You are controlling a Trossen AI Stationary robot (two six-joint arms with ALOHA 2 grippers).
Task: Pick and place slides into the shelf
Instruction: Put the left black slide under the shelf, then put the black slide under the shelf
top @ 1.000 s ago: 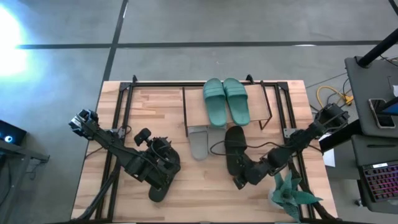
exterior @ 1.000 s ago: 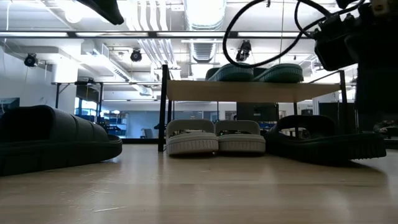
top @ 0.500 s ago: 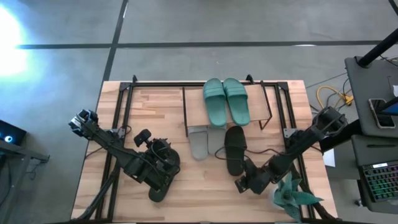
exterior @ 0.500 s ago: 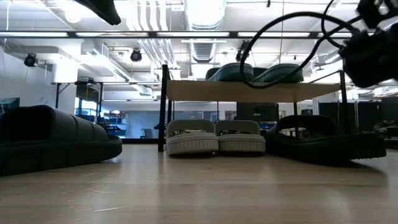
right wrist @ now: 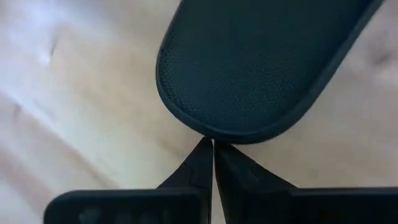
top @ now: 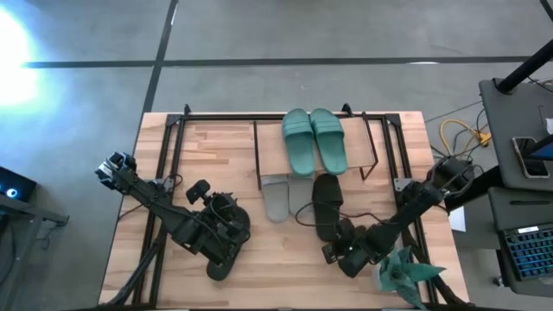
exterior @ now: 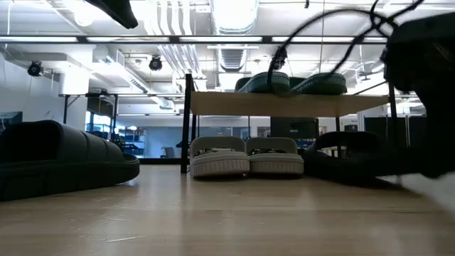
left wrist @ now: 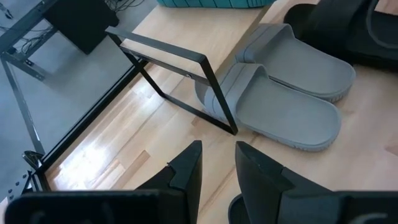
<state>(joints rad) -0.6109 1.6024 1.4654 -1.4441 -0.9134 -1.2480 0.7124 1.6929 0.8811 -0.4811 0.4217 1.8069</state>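
Observation:
The teal slides (top: 313, 142) lie on the shelf's wooden top (top: 270, 152). The grey pair (top: 285, 195) sits under it on the table, also visible in the low view (exterior: 246, 158) and the left wrist view (left wrist: 283, 102). One black slide (top: 327, 204) lies flat just right of the grey pair. My right gripper (right wrist: 212, 144) is shut, its tips at this slide's heel end (right wrist: 249, 127). The other black slide (exterior: 64, 160) rests on its sole near the left arm. My left gripper (left wrist: 217, 158) hangs open above it, touching nothing. My right gripper points its shut fingertips (right wrist: 204, 149) at the rim of the black slide's heel end (right wrist: 214, 132), coming low from the table's near side. The slide lies flat on the table. I cannot tell whether the tips touch the rim.
A black metal frame (top: 173, 138) runs around the tabletop, and one of its bars (left wrist: 180, 56) shows in the left wrist view. A green artificial plant (top: 402, 269) stands at the near right corner beside the right arm. Bare wood (top: 216, 155) lies left of the shelf.
My right gripper dropped lower at the black slide's heel, blurred in the low view. The black slide stayed where it was.

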